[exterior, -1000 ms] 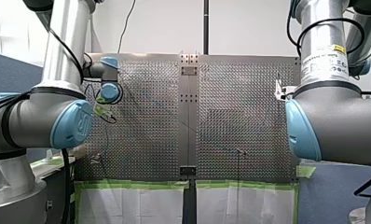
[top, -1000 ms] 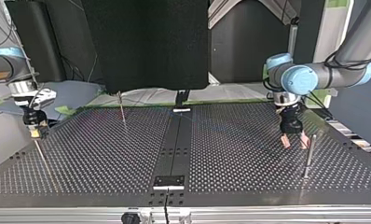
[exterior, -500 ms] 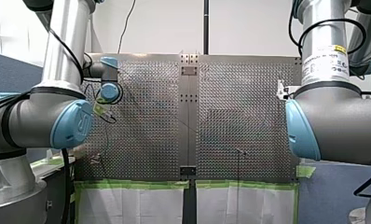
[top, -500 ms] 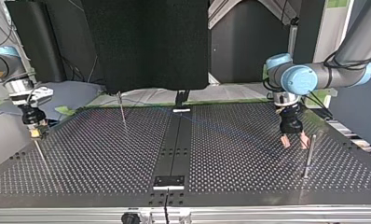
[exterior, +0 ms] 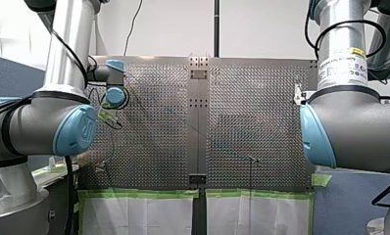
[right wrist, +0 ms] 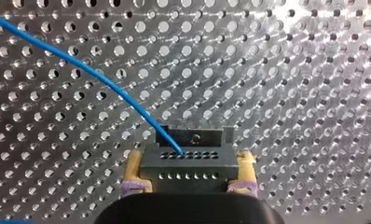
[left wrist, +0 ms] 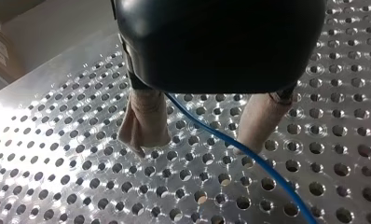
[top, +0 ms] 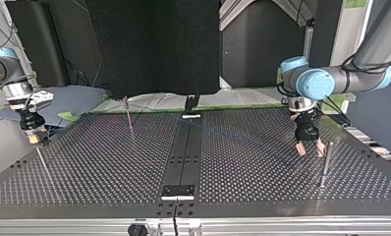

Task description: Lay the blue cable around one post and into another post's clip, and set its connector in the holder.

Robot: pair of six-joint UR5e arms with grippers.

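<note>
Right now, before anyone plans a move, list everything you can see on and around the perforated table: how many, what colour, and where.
Perforated metal table: one, silver, under both arms.
Thin metal posts: three, silver; in the top view one stands towards the back, left of centre, one near the right edge, and a fainter one at the far left.
Thin blue cable: one, blue, lying across the table.
Black rectangular connector: one, black, at the cable's end, held above the table.
Green tape: strips, green, along the table's edge low in the front view.
My left arm's fingers: two, beige-padded, apart, with the cable passing between them.
My right arm's fingers: two, yellow-padded, shut on the connector.
</note>
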